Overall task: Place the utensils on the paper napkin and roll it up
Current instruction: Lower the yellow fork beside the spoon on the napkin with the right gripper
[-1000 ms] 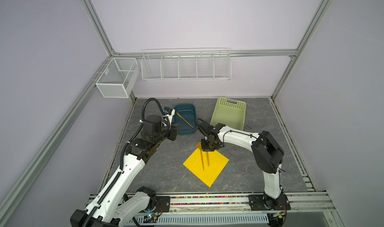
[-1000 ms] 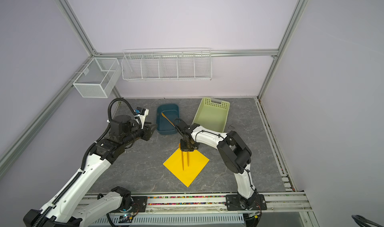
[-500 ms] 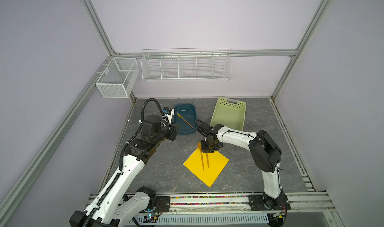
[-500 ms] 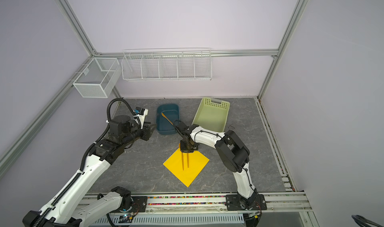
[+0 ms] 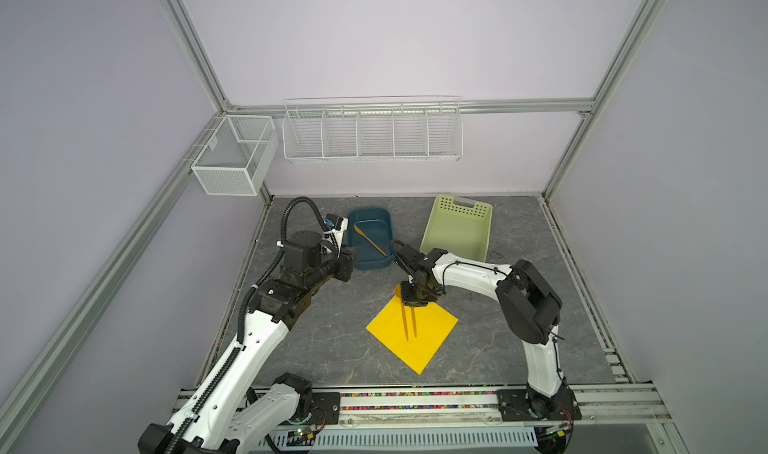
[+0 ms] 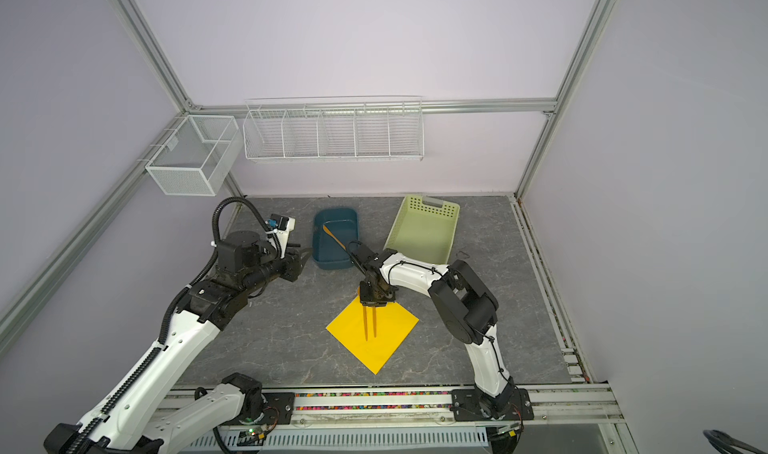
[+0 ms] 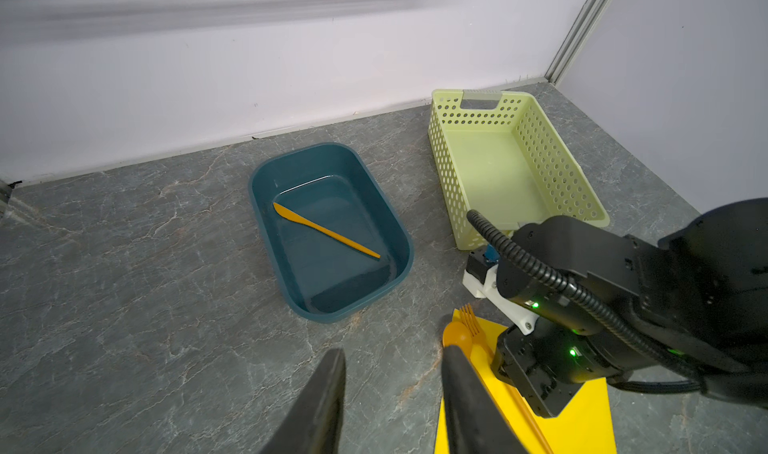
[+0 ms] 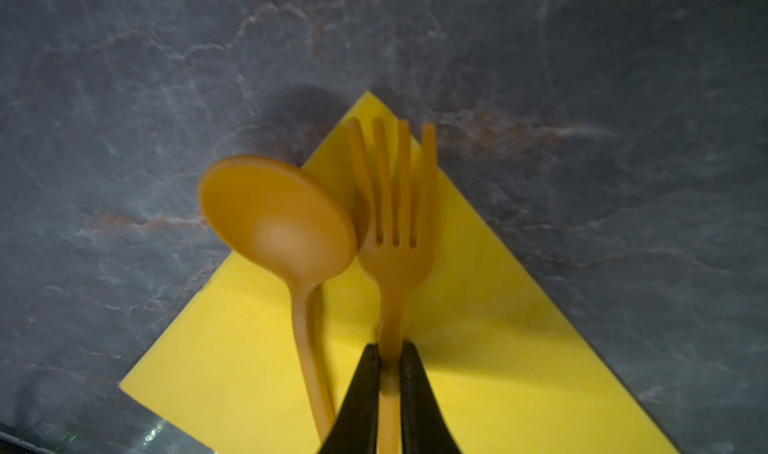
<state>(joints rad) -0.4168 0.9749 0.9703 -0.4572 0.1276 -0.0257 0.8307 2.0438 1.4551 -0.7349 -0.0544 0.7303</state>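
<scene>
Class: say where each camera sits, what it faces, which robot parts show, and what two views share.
Both top views: high in front, looking down on the table; left arm and right arm show.
Left wrist: on left arm, facing blue tub and knife; left fingers, right arm show.
Right wrist: low over the napkin; right fingers pinching the fork beside the spoon.
Shared: wrist views show fork, spoon, napkin.

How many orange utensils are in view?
3. Spoon and fork side by side on the yellow napkin, the fork in the right gripper; knife in the blue tub. None seems hidden.
</scene>
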